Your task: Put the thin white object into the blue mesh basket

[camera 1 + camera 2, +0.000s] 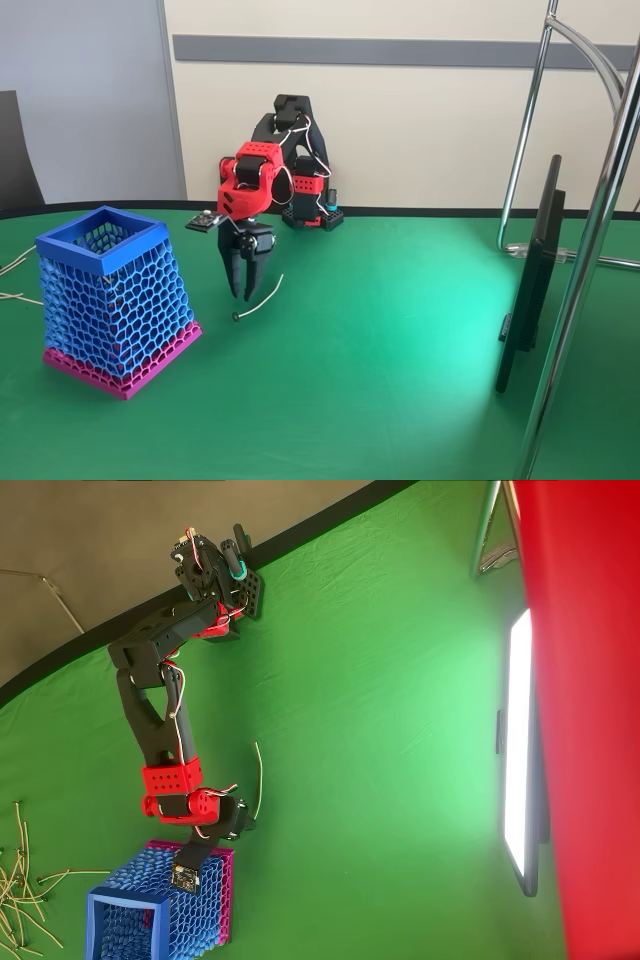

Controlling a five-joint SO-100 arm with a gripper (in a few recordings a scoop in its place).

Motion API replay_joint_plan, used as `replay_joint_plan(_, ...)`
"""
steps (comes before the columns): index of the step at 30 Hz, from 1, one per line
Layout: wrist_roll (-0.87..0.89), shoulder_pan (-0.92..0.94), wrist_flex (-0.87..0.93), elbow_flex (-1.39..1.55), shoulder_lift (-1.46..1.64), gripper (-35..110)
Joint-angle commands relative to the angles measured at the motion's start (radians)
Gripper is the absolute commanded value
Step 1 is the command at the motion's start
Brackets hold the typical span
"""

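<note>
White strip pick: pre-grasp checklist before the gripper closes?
1. Thin white object lies flat on the green table: ok.
2. Gripper fingers point down, tips beside the strip's ring end: ok.
3. Strip sits between the fingers: cannot tell; in the fixed view it runs to the right of the tips.
4. Gripper open wide enough: cannot tell; the fingers look close together.
5. Blue mesh basket upright, mouth open: ok.
6. Strip free of the basket and other things: ok.
</note>
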Motion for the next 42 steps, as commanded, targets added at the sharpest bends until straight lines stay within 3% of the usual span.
replay_joint_plan(1, -0.003, -0.015, 0.012, -0.054, -0.002, 15)
replay_joint_plan(42, -0.017, 0.009, 0.02, -0.16, -0.137, 14)
